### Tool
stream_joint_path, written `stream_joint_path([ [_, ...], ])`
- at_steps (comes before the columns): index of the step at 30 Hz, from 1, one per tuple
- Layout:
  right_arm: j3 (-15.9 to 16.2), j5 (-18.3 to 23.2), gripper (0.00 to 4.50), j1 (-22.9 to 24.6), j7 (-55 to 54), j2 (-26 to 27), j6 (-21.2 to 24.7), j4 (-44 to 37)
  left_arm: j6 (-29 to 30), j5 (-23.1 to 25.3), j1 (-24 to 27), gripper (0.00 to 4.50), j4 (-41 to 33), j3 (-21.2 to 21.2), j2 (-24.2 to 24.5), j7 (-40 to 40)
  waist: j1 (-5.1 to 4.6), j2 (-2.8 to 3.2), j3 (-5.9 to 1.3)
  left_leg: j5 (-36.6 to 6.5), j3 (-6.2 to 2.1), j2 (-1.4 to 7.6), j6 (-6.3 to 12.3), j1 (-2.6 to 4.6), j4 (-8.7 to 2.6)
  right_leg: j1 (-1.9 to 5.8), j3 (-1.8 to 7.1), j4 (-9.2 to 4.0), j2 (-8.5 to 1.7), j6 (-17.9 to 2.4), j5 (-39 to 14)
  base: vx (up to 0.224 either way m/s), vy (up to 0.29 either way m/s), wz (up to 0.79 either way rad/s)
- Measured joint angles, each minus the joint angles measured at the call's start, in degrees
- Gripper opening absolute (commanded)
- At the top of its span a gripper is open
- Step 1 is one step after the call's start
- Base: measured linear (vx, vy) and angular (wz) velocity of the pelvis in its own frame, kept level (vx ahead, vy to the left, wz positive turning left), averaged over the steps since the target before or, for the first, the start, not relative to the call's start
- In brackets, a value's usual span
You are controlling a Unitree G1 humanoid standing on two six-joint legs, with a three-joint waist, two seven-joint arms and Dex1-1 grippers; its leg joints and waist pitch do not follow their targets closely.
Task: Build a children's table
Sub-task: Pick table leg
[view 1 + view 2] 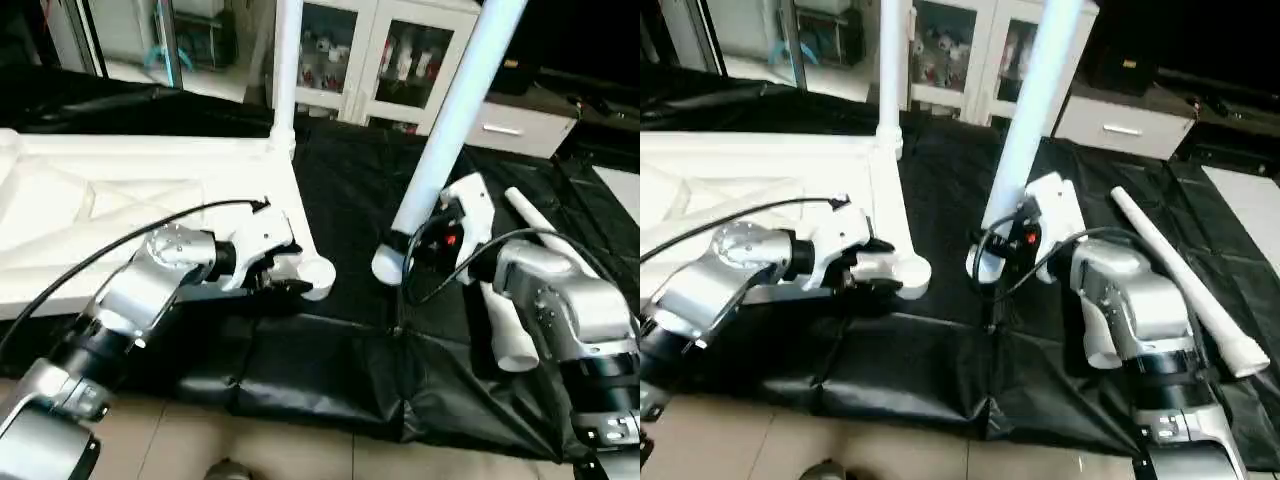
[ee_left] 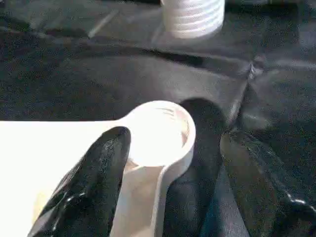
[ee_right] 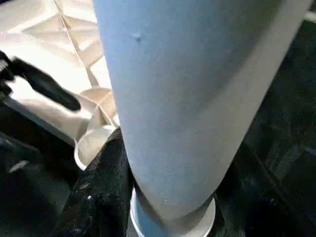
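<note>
The white tabletop lies underside up on the black cloth, ribs showing. One leg stands upright in its far corner socket. My left gripper is open at the near corner socket, one finger over the tabletop and the other on the cloth side. My right gripper is shut on a second leg, which tilts away to the upper right. That leg's threaded end hangs just above the cloth, a short way to the right of the near socket.
A loose leg lies on the black cloth beside my right forearm. Glass-door cabinets and a white drawer unit stand behind. Bare tiled floor runs along the cloth's near edge.
</note>
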Motion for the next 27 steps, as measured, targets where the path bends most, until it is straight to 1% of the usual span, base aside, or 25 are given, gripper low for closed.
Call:
stream_joint_path([
  [2,-0.2,0.3,1.88,0.38,-0.08,0.0,0.08,-0.79,-1.63,1.35,-0.86,2.91,2.22,-1.19,0.2,-0.74,-0.15,0.16,-0.05,0.0,0.01,0.0,0.0,0.0,0.0,0.01,0.01,0.0,0.0,0.0,0.0,0.0,0.0,0.0],
  [4,-0.34,0.56,1.88,1.27,-0.14,0.02,0.29,-1.58,-3.84,2.68,-2.16,2.66,6.25,-2.09,0.19,-0.61,-0.29,0.31,-0.03,0.0,0.01,0.0,0.0,0.01,0.0,0.01,0.01,0.0,0.0,0.0,0.0,0.0,0.0,0.0],
  [5,-0.33,0.71,1.88,1.66,-0.23,0.03,0.7,-1.94,-4.81,3.34,-2.71,2.66,8.35,-2.26,0.25,-0.53,-0.38,0.36,-0.01,0.0,0.01,0.0,0.0,0.01,0.0,0.0,0.01,-0.01,0.0,0.0,0.0,0.0,0.0,0.0],
  [7,-0.34,0.97,1.88,2.58,-0.41,-0.03,1.68,-2.73,-6.44,4.43,-3.54,2.45,12.16,-2.52,0.56,-0.79,-0.52,0.42,0.01,0.0,0.01,0.0,0.0,0.0,0.0,-0.01,0.01,-0.01,0.0,0.0,0.0,0.0,0.0,0.0],
  [8,-0.33,1.04,1.88,2.96,-0.4,-0.09,2.29,-3.51,-6.93,4.76,-3.67,2.45,13.38,-2.52,0.59,-1.18,-0.53,0.45,0.02,0.0,0.02,0.0,0.01,0.0,0.0,-0.01,0.02,-0.02,0.0,0.0,-0.01,0.0,0.0,0.0],
  [11,-0.33,1.64,1.88,3.46,0.07,-0.28,3.03,-4.59,-8.57,5.49,-3.76,2.15,16.6,-2.49,0.36,-2.3,-0.6,0.45,0.02,-0.01,0.03,0.0,0.02,-0.01,0.0,-0.01,0.02,-0.03,0.0,-0.02,-0.02,0.0,0.0,0.0],
  [14,-0.33,1.67,1.88,3.77,0.16,-0.59,3.42,-5.54,-9.25,5.62,-3.81,2.07,18.43,-2.19,0.35,-3.1,-0.59,0.45,0.02,-0.01,0.04,0.0,0.02,0.0,-0.01,-0.01,0.02,-0.02,0.0,-0.03,-0.03,0.0,0.0,0.0],
  [15,-0.33,1.7,1.88,3.79,0.22,-0.59,3.55,-5.76,-9.53,5.59,-3.91,2.0,19.1,-1.89,0.37,-3.35,-0.59,0.45,0.02,-0.01,0.04,0.01,0.02,0.01,-0.01,-0.02,0.02,-0.01,0.0,-0.03,-0.03,0.0,0.0,0.0],
  [16,-0.32,1.72,1.88,3.79,0.26,-0.58,3.58,-5.82,-9.71,5.61,-4.07,1.78,19.54,-1.86,0.42,-3.74,-0.57,0.44,0.01,-0.01,0.04,0.01,0.02,0.02,-0.01,-0.01,0.02,-0.01,-0.01,-0.03,-0.03,0.0,0.0,0.0],
  [20,-0.32,1.76,1.88,3.79,0.55,-0.58,3.65,-5.84,-9.87,5.6,-4.06,1.61,19.97,-1.43,1.09,-4.93,-0.49,0.42,0.01,-0.01,0.04,0.01,0.01,0.01,-0.01,-0.01,0.02,-0.01,-0.03,-0.02,-0.03,0.0,0.0,0.0],
  [22,-0.31,1.78,1.88,3.79,0.6,-0.58,3.73,-5.84,-10.36,5.65,-4.06,1.34,20.25,-1.3,1.15,-5.39,-0.45,0.42,0.0,-0.01,0.05,0.01,0.01,0.01,-0.01,-0.01,0.02,-0.01,-0.03,-0.01,-0.04,0.0,0.0,0.0],
  [25,-0.29,1.85,1.88,3.79,0.71,-0.58,4.37,-5.85,-10.99,5.73,-4.05,1.15,20.81,-0.71,1.26,-5.65,-0.5,0.4,-0.01,-0.01,0.04,0.01,0.01,0.01,-0.01,-0.01,0.02,-0.01,-0.03,0.0,-0.05,0.0,0.0,0.0],
  [26,-0.23,1.85,1.88,3.79,0.74,-0.58,4.52,-5.85,-11.27,5.76,-4.04,0.9,20.9,-0.61,1.28,-5.78,-0.5,0.4,-0.01,-0.01,0.04,0.01,0.01,0.01,-0.01,-0.02,0.01,-0.01,-0.03,0.0,-0.05,0.0,0.0,0.0],
  [27,-0.16,1.86,1.88,3.79,0.79,-0.58,4.57,-5.85,-11.53,5.82,-4.02,0.84,21.05,-0.46,1.28,-6.04,-0.5,0.4,-0.01,-0.01,0.05,0.01,0.01,0.01,-0.01,-0.02,0.02,-0.01,-0.03,0.0,-0.05,0.0,0.0,0.0],
])
